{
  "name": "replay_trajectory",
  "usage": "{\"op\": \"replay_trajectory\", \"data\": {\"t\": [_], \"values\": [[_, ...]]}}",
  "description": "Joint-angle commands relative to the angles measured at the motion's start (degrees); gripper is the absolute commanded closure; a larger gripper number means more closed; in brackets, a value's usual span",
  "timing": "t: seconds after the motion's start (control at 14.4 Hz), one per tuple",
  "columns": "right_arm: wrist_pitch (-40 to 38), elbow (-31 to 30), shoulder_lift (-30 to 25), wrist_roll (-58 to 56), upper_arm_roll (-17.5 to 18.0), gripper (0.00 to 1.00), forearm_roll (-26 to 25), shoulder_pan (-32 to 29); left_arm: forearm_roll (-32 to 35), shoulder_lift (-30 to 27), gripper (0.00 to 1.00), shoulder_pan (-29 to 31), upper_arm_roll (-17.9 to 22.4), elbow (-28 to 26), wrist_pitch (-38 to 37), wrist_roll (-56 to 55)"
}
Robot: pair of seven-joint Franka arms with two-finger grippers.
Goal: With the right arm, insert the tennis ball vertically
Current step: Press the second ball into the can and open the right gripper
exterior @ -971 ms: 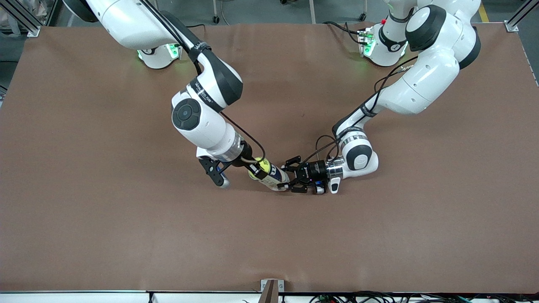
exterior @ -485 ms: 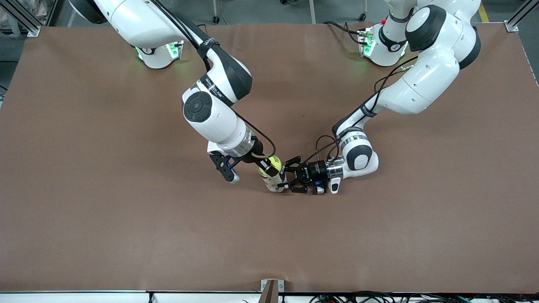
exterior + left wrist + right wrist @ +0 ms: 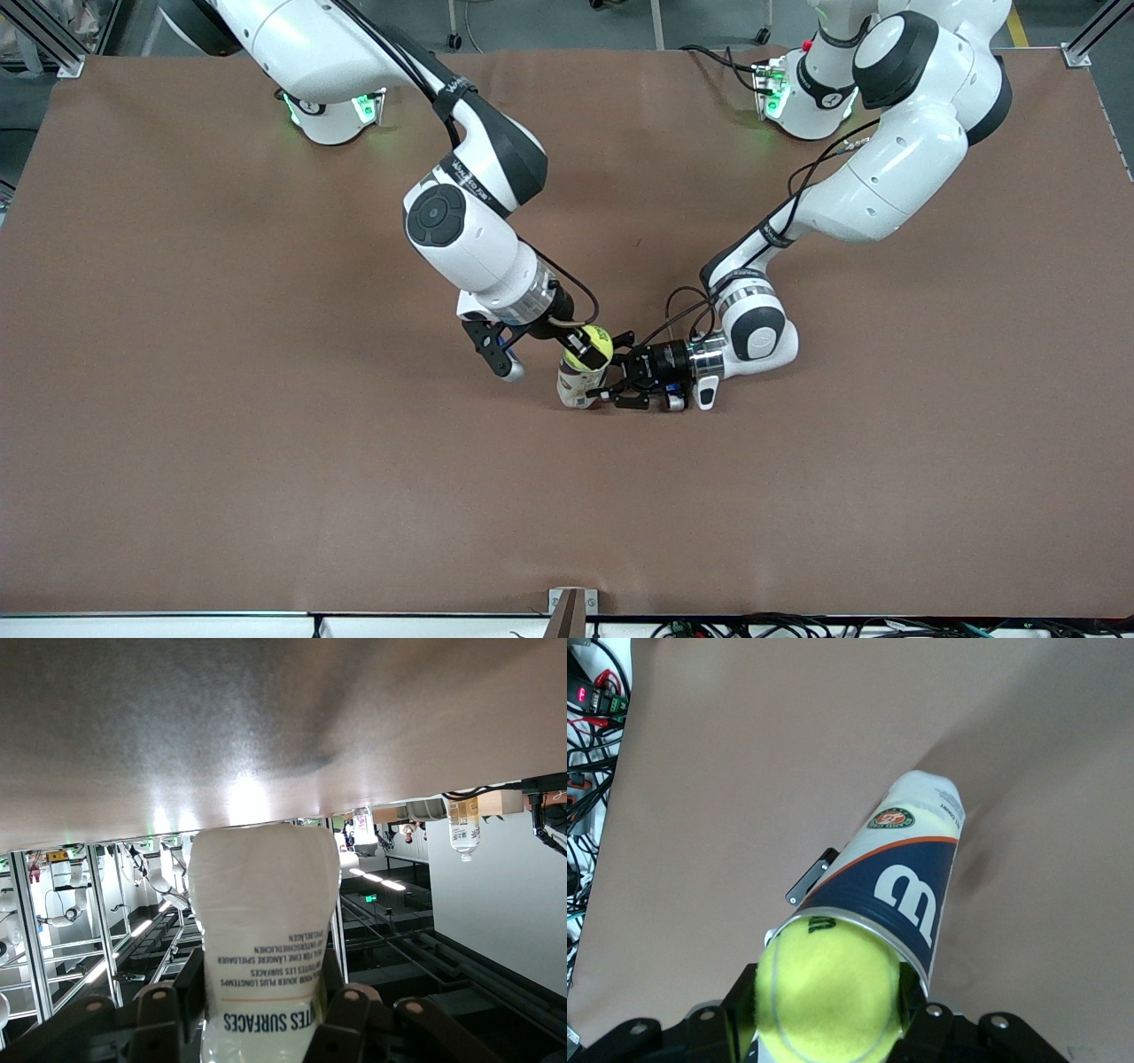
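While left gripper (image 3: 620,383) clamps the can (image 3: 580,383) upright near its base, right gripper (image 3: 586,347) holds the ball (image 3: 592,342) pinched at its mouth.

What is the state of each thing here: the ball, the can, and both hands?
Tennis ball: held at the can's open mouth, not yet inside.
Can: upright above the table, lid off, gripped low.
Right hand: shut on the ball.
Left hand: shut on the can.
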Motion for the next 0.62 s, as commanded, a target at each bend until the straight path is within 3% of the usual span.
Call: {"op": "replay_trajectory", "data": {"t": [0.0,0.07,0.14,0.55], "values": [[1.11,2.33,1.61,0.96,-0.68,0.89,-0.24,0.9,-0.46,1.47,0.65,-1.42,1.15,1.79,-0.07,2.31],[1.11,2.33,1.61,0.96,-0.68,0.61,-0.24,0.9,-0.55,1.47,0.65,-1.42,1.24,1.79,-0.07,2.31],[1.2,2.33,1.61,0.96,-0.86,0.01,-0.24,0.9,-0.55,1.47,0.65,-1.42,1.24,1.79,-0.07,2.31],[-0.99,3.73,1.26,0.87,-1.48,0.0,-0.16,0.46,-0.46,1.82,0.65,-1.42,1.24,1.97,-0.07,2.31]]}}
